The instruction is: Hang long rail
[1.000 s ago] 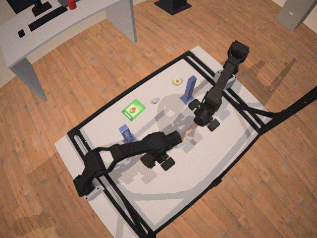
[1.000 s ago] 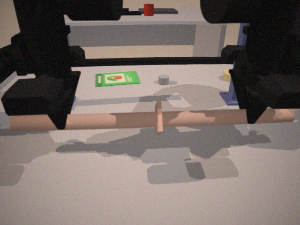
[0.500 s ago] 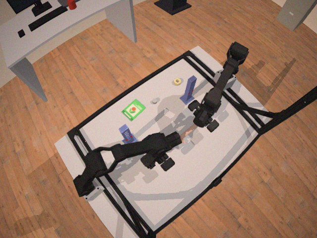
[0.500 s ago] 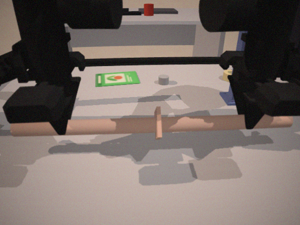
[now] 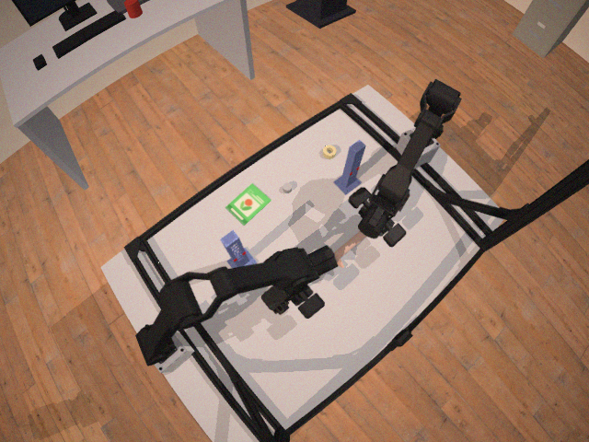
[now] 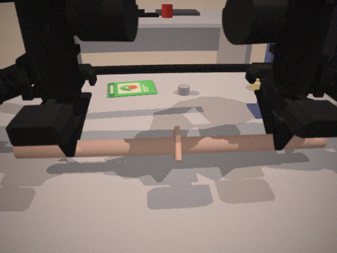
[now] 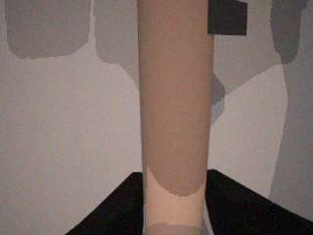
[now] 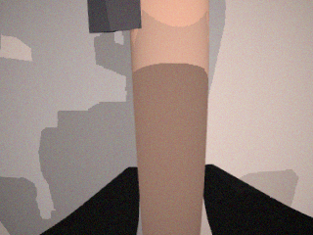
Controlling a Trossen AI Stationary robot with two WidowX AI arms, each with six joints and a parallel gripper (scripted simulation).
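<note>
Top view, left gripper: the black left gripper (image 5: 294, 291) (image 6: 69, 151) (image 7: 173, 180) is partly hidden by its arm.
Top view, right gripper: the black right gripper (image 5: 377, 219) (image 6: 278, 145) (image 8: 170, 176) is on the side of the taller-looking post.
Top view, rail: the long round salmon-coloured rail (image 5: 349, 246) (image 6: 152, 147) (image 7: 176, 108) (image 8: 170, 122) shows between the arms, off both posts.
Top view, posts: a blue upright post with red marks (image 5: 353, 164) is near the right arm; another blue post with red marks (image 5: 233, 245) is beside the left arm.
Top view, other items: a green flat packet (image 5: 248, 203) (image 6: 132, 88), a small grey cylinder (image 5: 287, 188) (image 6: 183, 89) and a small pale yellow object (image 5: 324, 153) (image 6: 255, 86) are on the white tabletop (image 5: 380, 304) (image 6: 163, 231).
Exterior view, rail: raised above the tabletop, nearly level, gripped near both ends.
Exterior view, crosspiece: a thin salmon-coloured crosspiece (image 6: 177, 148) is at the rail's middle.
Exterior view, hooks: cannot be made out.
Left wrist view, hand state: left gripper clenched around the rail, a finger on each side.
Right wrist view, hand state: right gripper likewise grasping the rail.
</note>
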